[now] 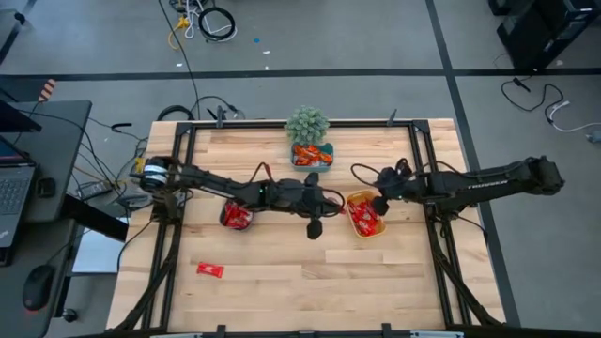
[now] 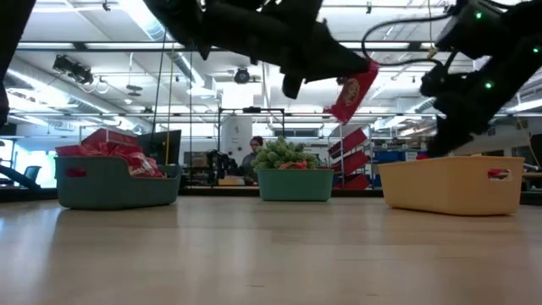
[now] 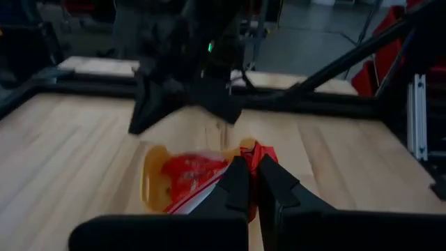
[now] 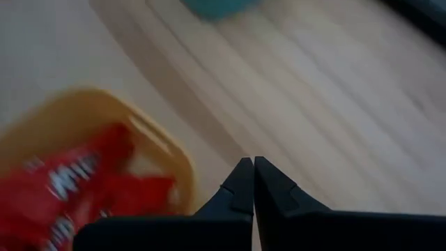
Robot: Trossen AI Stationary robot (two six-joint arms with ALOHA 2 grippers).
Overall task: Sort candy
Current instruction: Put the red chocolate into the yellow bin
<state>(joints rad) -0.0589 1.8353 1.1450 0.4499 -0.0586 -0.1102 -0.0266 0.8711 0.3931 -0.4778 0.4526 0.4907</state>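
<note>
The left gripper (image 3: 252, 183), clamped on a shiny red candy packet (image 2: 352, 91), risks colliding with the closed, empty right gripper (image 4: 252, 176) above the yellow rectangular plastic tray (image 2: 453, 185).

A lab: strip-lit hall, floor cables (image 1: 202, 23), laptop desk (image 1: 38, 160).

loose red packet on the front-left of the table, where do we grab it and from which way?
The lone red candy packet lies flat on bare wood, slightly angled, with nothing beside it. Probably best to come straight down from above and pinch across its short width at mid-length; lying flat, it offers no edge for a side approach.
</note>
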